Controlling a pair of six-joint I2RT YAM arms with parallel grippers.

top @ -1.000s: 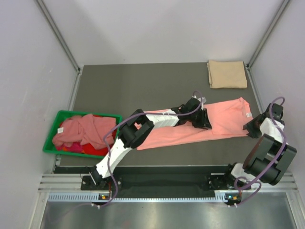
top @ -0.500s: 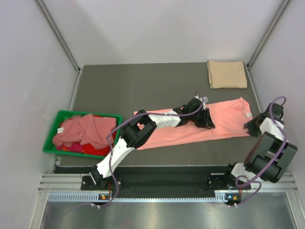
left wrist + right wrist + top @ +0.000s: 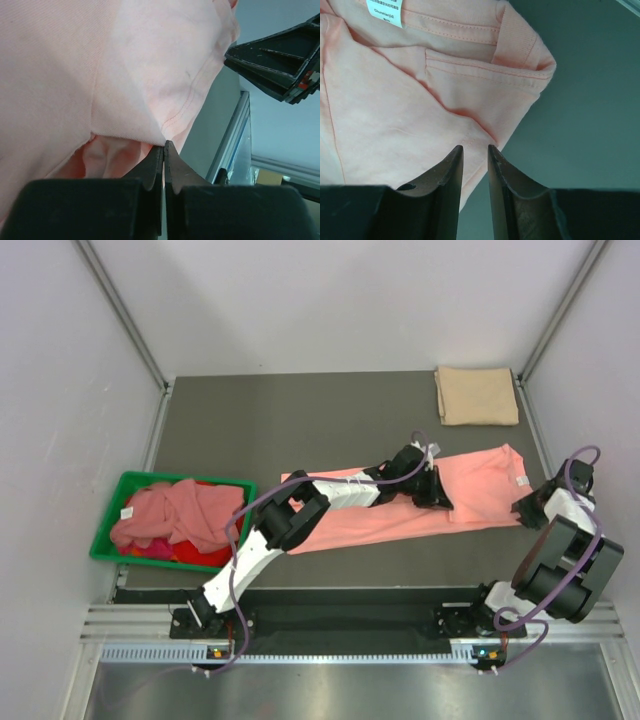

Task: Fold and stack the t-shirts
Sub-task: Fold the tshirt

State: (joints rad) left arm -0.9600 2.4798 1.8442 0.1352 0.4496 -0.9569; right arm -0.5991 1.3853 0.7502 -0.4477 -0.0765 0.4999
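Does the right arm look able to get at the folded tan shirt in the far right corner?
Probably yes: the tan shirt lies on its side, bare table between. The right gripper hovers open at the collar end of the salmon shirt, apparently empty.

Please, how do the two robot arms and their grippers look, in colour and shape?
The left arm and right arm have white shells, black rounded joints and a looping purple cable each. The left gripper and right gripper have black fingers tapering to narrow tips.

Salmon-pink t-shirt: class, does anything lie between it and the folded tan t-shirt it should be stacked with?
Nothing visible does: only bare table separates the salmon-pink t-shirt from the folded tan t-shirt at the far right corner.
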